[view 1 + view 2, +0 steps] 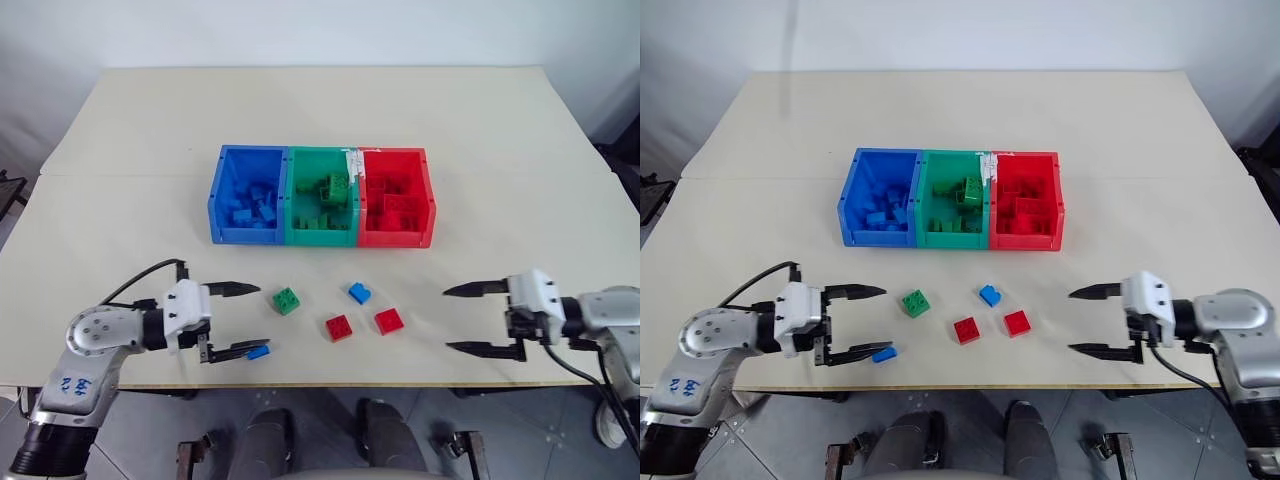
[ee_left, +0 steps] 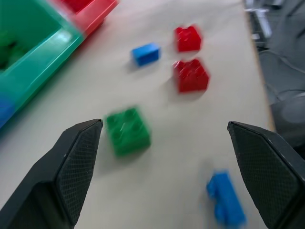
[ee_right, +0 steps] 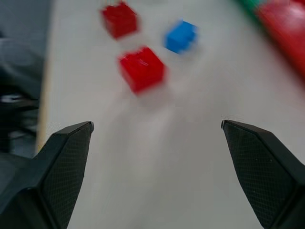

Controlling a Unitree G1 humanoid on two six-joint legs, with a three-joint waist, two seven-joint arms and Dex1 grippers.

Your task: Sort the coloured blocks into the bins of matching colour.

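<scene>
Five coloured blocks lie on the table in front of the bins: a green block, a blue block, two red blocks, and a second blue block near the front edge. My left gripper is open just left of the green block. Its nearer fingertip is beside the second blue block, and nothing is held. At the right my right gripper stands open and empty, pointing left toward the nearer red block. The blue bin, green bin and red bin stand joined in a row behind.
Each bin holds several blocks of its own colour. A strip of white tape sits on the rim between the green and red bins. The table's front edge runs close below both grippers. Bare tabletop stretches behind and beside the bins.
</scene>
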